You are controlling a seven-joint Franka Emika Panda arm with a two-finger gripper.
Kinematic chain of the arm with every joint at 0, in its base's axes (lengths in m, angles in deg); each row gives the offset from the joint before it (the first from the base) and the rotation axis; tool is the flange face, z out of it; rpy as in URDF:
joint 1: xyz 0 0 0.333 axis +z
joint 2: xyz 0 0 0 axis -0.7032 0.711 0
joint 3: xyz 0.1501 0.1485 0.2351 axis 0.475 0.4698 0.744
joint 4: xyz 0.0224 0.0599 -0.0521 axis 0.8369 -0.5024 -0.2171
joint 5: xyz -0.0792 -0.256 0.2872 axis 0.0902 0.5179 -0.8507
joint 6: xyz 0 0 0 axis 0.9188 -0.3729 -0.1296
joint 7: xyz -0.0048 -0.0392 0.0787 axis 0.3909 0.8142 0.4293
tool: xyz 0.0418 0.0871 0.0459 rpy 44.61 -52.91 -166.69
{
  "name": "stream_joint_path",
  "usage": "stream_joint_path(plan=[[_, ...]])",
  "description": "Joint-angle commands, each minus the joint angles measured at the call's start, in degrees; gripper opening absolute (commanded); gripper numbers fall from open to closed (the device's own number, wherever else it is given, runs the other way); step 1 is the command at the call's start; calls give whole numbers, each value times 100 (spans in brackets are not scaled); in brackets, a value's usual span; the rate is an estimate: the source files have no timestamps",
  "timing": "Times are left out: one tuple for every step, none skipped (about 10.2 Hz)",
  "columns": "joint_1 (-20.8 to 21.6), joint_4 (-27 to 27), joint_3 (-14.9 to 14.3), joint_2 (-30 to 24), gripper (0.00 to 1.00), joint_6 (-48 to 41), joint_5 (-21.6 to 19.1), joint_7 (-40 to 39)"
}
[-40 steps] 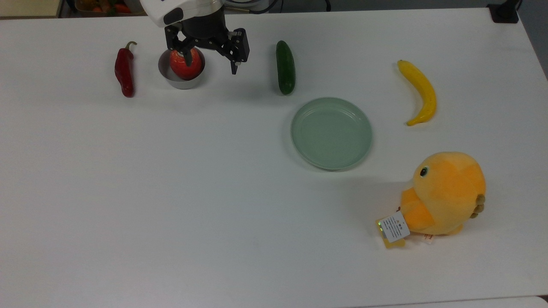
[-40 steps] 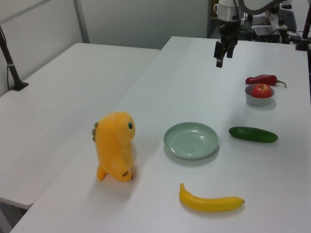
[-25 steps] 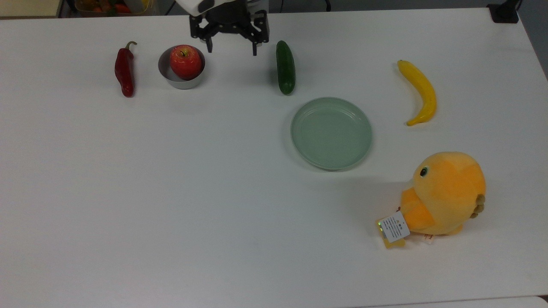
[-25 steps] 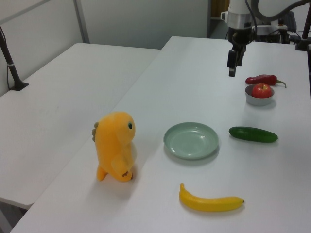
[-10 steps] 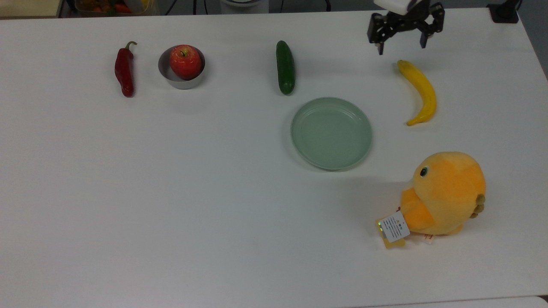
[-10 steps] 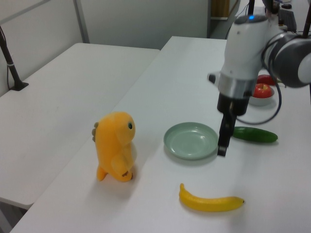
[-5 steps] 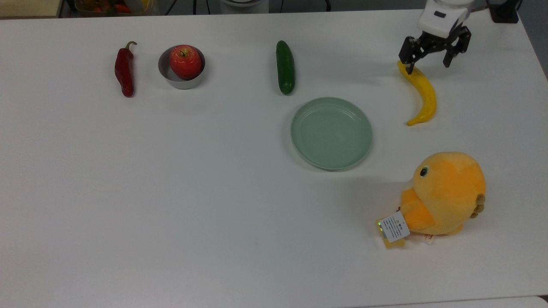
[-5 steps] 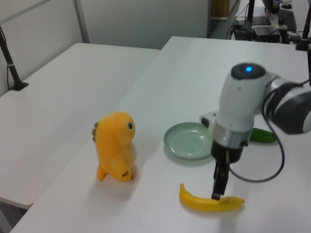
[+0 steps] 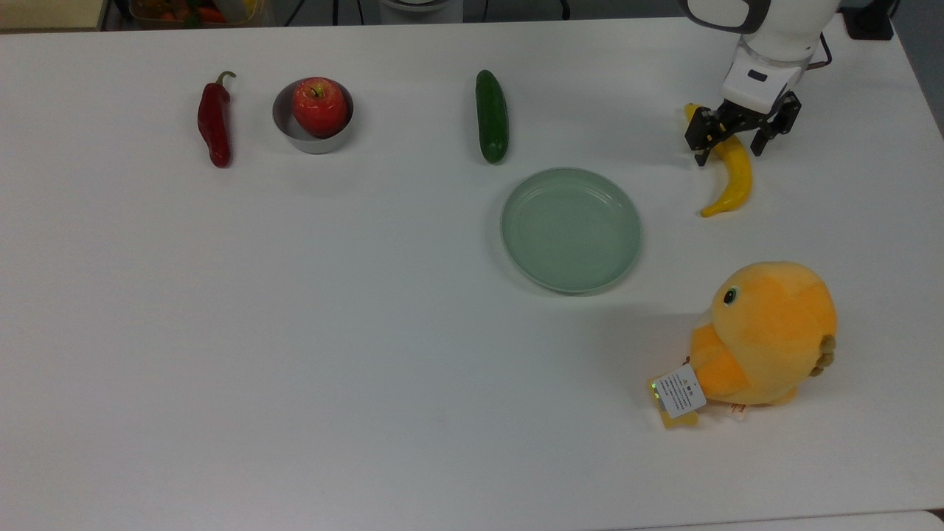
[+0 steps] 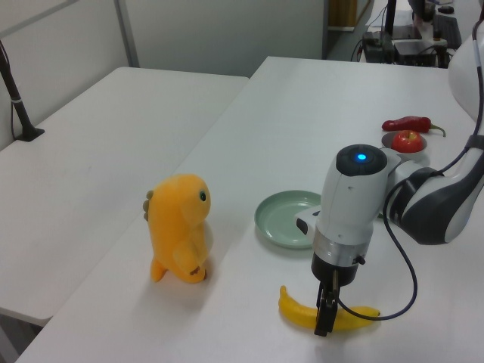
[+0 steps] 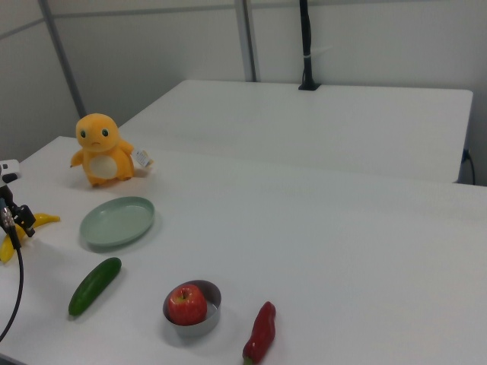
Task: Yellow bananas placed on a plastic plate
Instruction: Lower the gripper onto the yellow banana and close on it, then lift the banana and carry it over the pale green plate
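Gripper (image 9: pixel 726 150) down over the yellow bananas (image 9: pixel 731 177) (a single curved fruit), jaws spread wide, one finger on either side of its upper half, not closed on it. Banana flat on the tabletop (image 9: pixel 295 332) near the top view's right edge. Plastic plate (image 9: pixel 571 229) bare, just beside the banana toward the tabletop's middle. Plush chick (image 9: pixel 767 335) near the right edge below both.

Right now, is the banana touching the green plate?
Apart. The top view shows bare table between the banana and the green plate.
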State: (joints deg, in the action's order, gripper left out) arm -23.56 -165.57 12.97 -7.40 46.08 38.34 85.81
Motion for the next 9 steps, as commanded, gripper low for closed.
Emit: stream_joint_path(plan=[[137,129,-117,28,0,49,193,341],[129,129,-117,28,0,50,228,341],[128,129,-117,19,0,50,376,341],[128,129,-117,2,0,50,517,332],[94,129,-117,-42,0,41,657,332],[6,129,-117,-138,0,41,667,323],[-82,129,-117,-235,0,41,676,323],[-135,129,-126,-297,0,41,676,323],[-266,138,-169,-375,0,41,754,323]])
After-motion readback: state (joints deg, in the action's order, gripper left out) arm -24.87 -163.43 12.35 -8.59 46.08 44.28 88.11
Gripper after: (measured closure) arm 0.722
